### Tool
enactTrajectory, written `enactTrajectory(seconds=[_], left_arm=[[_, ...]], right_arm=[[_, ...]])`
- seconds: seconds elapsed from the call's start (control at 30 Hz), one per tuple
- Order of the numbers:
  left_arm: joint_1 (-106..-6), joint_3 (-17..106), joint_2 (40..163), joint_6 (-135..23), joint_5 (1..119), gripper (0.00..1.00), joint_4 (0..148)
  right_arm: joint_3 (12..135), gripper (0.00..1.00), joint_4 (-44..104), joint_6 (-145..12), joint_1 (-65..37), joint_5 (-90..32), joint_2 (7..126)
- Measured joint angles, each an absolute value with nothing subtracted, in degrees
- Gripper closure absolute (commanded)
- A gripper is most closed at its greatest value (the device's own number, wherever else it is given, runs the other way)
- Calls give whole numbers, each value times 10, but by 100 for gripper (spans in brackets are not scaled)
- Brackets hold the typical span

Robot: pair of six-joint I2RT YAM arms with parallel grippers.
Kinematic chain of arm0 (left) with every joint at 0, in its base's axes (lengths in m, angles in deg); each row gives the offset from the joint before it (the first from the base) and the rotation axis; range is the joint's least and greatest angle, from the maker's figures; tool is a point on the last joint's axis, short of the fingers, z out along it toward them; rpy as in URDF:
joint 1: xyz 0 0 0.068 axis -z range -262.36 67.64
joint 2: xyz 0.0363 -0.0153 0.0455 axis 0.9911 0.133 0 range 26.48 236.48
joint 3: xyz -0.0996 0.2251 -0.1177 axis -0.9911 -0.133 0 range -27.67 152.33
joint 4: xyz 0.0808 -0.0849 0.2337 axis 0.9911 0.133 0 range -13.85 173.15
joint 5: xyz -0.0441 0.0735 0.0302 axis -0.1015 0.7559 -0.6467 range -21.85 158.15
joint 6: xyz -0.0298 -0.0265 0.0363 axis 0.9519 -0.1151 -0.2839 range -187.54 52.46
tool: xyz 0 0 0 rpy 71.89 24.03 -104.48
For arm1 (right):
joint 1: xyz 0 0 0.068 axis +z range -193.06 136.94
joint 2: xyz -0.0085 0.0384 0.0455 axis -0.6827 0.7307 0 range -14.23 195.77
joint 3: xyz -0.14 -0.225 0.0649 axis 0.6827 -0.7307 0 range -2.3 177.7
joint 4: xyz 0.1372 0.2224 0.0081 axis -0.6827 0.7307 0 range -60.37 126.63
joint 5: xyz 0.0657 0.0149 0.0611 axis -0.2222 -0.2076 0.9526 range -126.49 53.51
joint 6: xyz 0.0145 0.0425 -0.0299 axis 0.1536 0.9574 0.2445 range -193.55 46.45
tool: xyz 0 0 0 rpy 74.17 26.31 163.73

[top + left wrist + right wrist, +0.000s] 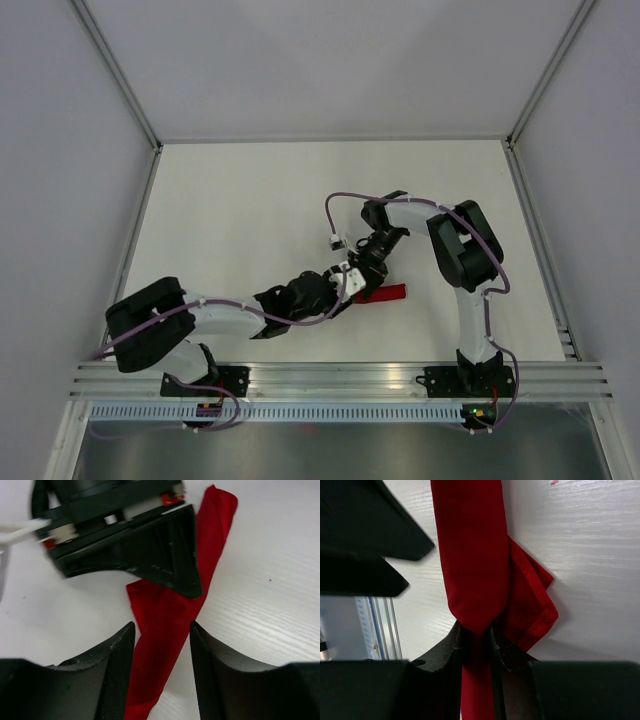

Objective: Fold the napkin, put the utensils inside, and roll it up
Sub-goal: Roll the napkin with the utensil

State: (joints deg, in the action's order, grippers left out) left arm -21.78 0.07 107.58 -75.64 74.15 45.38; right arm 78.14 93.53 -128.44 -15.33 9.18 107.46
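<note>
The napkin (pixel 388 293) lies on the white table as a narrow deep-red roll, just in front of both arms' wrists. My right gripper (pixel 476 628) is shut on the roll, pinching it so the cloth (pixel 472 555) bulges beyond the fingertips, and a loose folded corner (pixel 535 605) sticks out to one side. My left gripper (pixel 161 624) is open and straddles the roll (pixel 165 630) farther along, with a gap of bare table beside its right finger. In the top view the two grippers (pixel 345 288) (pixel 362 270) meet over the roll. The utensils are hidden.
The right arm's black gripper body (pixel 145 555) hangs close in front of the left wrist camera. An aluminium rail (pixel 340 378) runs along the table's near edge. White walls with metal posts (pixel 120 80) enclose the table on three sides.
</note>
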Motion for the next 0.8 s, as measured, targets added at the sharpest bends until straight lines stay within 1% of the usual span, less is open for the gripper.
enactTrajectory(seconds=[0.1, 0.2, 0.6, 0.7, 0.77, 0.8], left_arm=[[-185, 44, 1144, -792, 747, 46, 472], [-168, 58, 1178, -811, 746, 46, 482], [-163, 96, 1237, -860, 758, 45, 498], [-162, 106, 1247, -868, 766, 47, 494], [-162, 112, 1253, -872, 769, 55, 494], [-162, 114, 1256, -874, 769, 62, 495]], right_arm=[[786, 93, 949, -1284, -153, 96, 1082], [789, 93, 959, -1284, -155, 98, 1088], [797, 94, 984, -1282, -160, 102, 1103], [797, 94, 988, -1282, -160, 103, 1105], [798, 93, 991, -1282, -161, 103, 1105], [798, 93, 991, -1282, -161, 103, 1106]])
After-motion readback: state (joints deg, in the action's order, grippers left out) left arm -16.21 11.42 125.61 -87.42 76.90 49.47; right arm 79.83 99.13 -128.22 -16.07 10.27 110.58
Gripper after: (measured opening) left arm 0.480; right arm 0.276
